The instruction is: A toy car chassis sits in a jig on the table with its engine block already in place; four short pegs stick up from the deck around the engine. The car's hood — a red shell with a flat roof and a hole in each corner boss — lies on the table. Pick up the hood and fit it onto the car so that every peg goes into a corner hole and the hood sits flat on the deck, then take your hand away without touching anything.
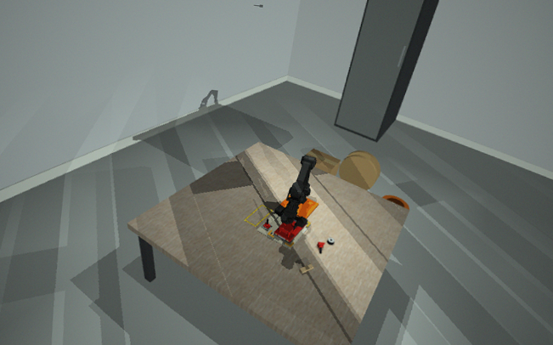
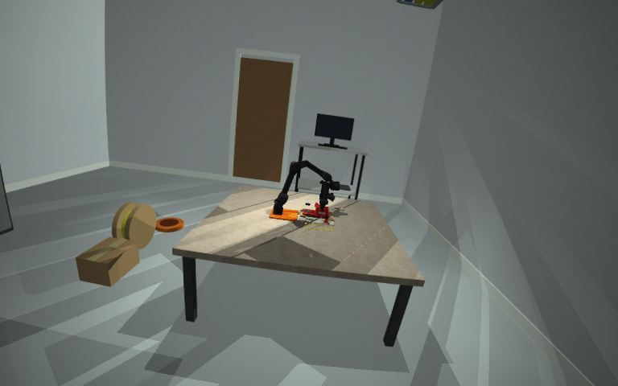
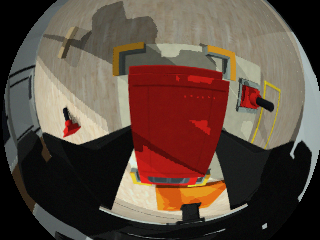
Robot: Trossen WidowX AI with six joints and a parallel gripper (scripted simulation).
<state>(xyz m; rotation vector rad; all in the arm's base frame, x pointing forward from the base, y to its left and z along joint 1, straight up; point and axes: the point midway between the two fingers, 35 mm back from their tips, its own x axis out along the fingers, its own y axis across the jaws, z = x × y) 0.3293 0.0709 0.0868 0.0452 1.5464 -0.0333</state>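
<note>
My gripper is shut on the red hood, a finger at each long side. The hood is over the chassis and covers most of it in the wrist view. The red chassis sits in the jig, whose yellow corner brackets stand out around the hood in the wrist view. In the exterior view the hood is just above the deck; whether it touches is too small to tell. The engine block, pegs and corner holes are hidden.
A red piece with a black handle stands right of the hood in the wrist view. Another red piece, a small wheel and a tan block lie on the other side. An orange plate is by the arm's base.
</note>
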